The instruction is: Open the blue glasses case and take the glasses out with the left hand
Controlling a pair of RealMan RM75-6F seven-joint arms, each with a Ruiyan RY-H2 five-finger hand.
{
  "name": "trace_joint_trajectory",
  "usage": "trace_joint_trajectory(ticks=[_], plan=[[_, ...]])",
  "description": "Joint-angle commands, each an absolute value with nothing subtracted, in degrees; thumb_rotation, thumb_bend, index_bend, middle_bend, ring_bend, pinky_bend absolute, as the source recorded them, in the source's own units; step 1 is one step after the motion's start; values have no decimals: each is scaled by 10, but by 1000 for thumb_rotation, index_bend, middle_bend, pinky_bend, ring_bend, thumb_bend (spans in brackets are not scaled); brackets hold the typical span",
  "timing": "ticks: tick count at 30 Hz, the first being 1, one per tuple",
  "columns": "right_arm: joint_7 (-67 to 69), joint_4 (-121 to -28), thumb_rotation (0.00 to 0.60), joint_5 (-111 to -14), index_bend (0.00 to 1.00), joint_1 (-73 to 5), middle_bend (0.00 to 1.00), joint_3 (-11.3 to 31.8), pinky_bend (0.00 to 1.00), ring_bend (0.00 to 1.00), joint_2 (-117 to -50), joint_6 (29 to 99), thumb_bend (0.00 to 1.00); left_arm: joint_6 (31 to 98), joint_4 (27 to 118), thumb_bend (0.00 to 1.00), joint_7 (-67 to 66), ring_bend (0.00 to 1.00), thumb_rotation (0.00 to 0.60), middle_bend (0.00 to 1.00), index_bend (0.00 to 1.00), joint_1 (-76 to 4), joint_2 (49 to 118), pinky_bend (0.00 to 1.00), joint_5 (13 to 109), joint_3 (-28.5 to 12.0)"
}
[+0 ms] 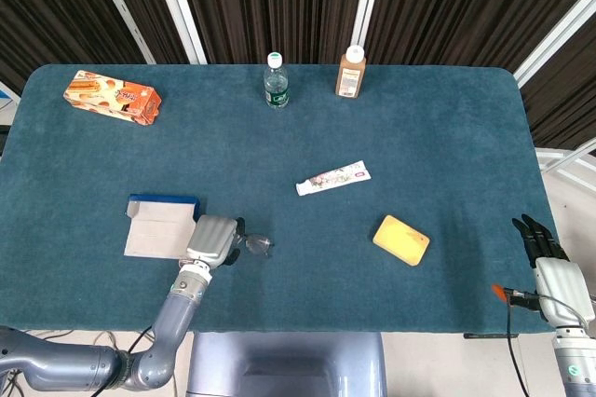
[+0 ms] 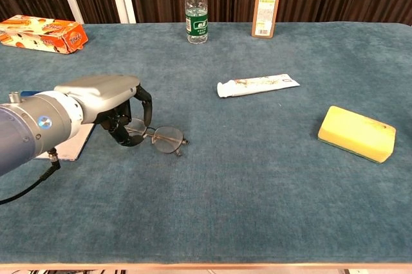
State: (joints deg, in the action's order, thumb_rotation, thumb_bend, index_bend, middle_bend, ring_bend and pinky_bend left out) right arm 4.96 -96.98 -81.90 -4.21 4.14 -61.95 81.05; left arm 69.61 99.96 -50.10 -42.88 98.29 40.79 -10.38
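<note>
The blue glasses case (image 1: 160, 225) lies open near the table's front left, its pale grey lining facing up and nothing in it. Only a grey corner of the case (image 2: 76, 148) shows past my arm in the chest view. My left hand (image 1: 212, 239) (image 2: 111, 103) is just right of the case, with its dark fingers (image 2: 131, 125) curled on the left end of the thin wire-rimmed glasses (image 1: 257, 246) (image 2: 165, 139). The glasses stick out to the right, low over the cloth. My right hand (image 1: 549, 263) hangs off the table's right edge, fingers straight, holding nothing.
An orange snack box (image 1: 112, 97) sits at the back left. At the back middle stand a water bottle (image 1: 277, 81) and a brown bottle (image 1: 351, 72). A toothpaste tube (image 1: 332, 177) lies mid-table, and a yellow sponge (image 1: 401, 239) to its front right.
</note>
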Motion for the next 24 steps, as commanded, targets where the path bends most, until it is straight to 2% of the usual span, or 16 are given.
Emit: trace_joint_trajectory(ticks=[1,6,9,10,12,14,18,22,24], plan=[[50,-970,600,-819,0,-42,0,41,187,0,-619,811,237,699,999,217,-500,965,600,1000,389,-428,979,1000,415,-99],[50,-970,600,-820,0,-42,0,41,187,0,-619,812,238,708,1020,213,-476,937,600,1000,381,-414,954,1000,440,-88],[49,-969,600,-820,0,-41,0,41,187,0,-619,812,237,722,1046,213,-443,854,600,995,367,-395,927,989,477,-77],[49,-969,600,-820,0,-41,0,41,187,0,-619,813,237,728,1055,213,-430,804,600,971,349,-387,915,952,495,-71],[47,-968,600,-821,0,-41,0,41,187,0,-620,813,238,745,1074,213,-396,703,600,887,305,-365,883,832,546,-52],[46,-967,600,-822,0,-41,0,41,187,0,-620,814,238,764,1089,213,-369,583,600,758,274,-344,852,677,590,-32],[42,-965,600,-824,0,-41,0,41,187,0,-622,817,238,811,1106,212,-317,412,600,547,252,-295,784,502,669,14],[34,-963,600,-829,0,-41,0,41,187,0,-624,823,237,858,1085,198,-264,152,600,276,126,-247,721,250,749,62],[32,-960,600,-835,0,-41,0,41,187,0,-626,827,237,881,1063,168,-245,64,600,156,73,-227,699,143,779,79]])
